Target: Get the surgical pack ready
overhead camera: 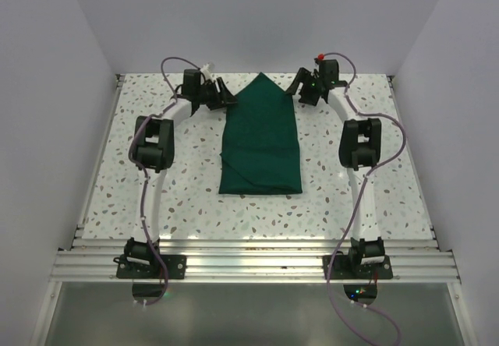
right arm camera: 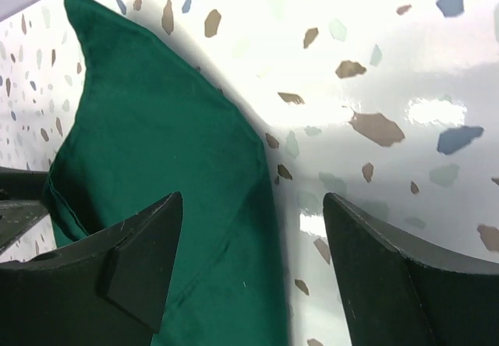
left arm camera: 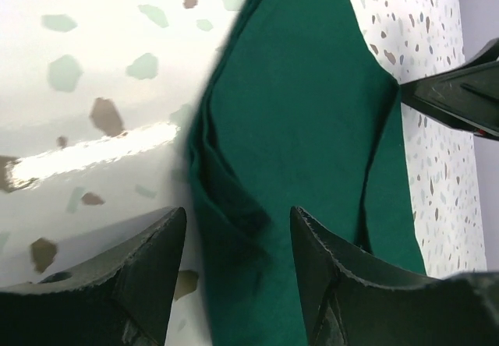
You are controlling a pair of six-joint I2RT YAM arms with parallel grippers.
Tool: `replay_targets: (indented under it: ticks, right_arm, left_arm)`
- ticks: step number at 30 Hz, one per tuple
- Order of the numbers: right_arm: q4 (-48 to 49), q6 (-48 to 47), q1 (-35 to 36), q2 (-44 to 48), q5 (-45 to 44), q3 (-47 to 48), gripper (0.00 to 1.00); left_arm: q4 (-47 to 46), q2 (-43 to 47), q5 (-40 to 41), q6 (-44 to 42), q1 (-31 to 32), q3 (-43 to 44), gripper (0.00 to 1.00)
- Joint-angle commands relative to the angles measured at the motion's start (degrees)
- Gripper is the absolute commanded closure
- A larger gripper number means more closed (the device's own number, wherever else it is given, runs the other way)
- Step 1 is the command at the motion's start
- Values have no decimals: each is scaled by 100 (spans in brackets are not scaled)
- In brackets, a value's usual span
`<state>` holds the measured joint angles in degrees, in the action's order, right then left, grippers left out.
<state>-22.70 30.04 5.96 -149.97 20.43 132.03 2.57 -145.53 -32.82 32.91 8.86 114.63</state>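
Observation:
The dark green drape lies on the speckled table, its sides folded in and its far end a point. No silver instruments or white gauze show. My left gripper is open at the drape's far left edge; in the left wrist view the gripper straddles the folded edge of the drape just above it. My right gripper is open at the far right edge; in the right wrist view the gripper straddles the edge of the drape. Neither holds anything.
The speckled table is walled by white panels on the left, right and back. An aluminium rail with both arm bases runs along the near edge. The right gripper's finger shows in the left wrist view.

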Motion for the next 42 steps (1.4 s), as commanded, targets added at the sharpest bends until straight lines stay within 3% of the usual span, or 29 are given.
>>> replay_targets:
  ticks: [1, 6, 9, 10, 11, 12, 13, 15, 16, 21, 26, 36, 42]
  right_arm:
    - [-481, -218, 99, -419, -153, 262, 23]
    - [-542, -139, 195, -743, 40, 656, 32]
    - [-429, 53, 187, -832, 242, 640, 44]
    - [-350, 107, 195, -893, 312, 657, 48]
    - [-332, 159, 195, -928, 478, 797, 54]
    - [-332, 238, 195, -981, 550, 885, 71]
    - [-297, 291, 187, -999, 611, 956, 77]
    - [-244, 405, 187, -999, 805, 1096, 88]
    - [-244, 441, 187, -973, 840, 1132, 99]
    - [-121, 687, 160, -106, 1182, 765, 100]
    - [-516, 872, 160, 810, 1595, 70, 100]
    - [-1596, 99, 169, 3122, 1684, -2338, 100]
    - [-1702, -76, 169, 4510, 1737, -4034, 100]
  left_arm:
    - [112, -265, 188, -197, 89, 174, 40]
    - [139, -396, 162, -39, 72, 235, 46]
    - [147, -528, 30, 75, 28, 428, 62]
    - [174, -563, -48, 171, 2, 577, 74]
    - [191, -599, -84, 225, -16, 656, 79]
    - [183, -634, -128, 277, -34, 718, 84]
    - [183, -643, -154, 382, -42, 806, 91]
    - [174, -608, -225, 453, -51, 885, 96]
    - [174, -573, -295, 506, -51, 929, 100]
    - [419, 84, -383, 401, -51, 684, 100]
    - [884, 1008, -418, -99, -16, -229, 100]
    - [1377, 3302, -401, -653, 150, -2767, 100]
    - [1667, 4566, -523, -768, 431, -4033, 100]
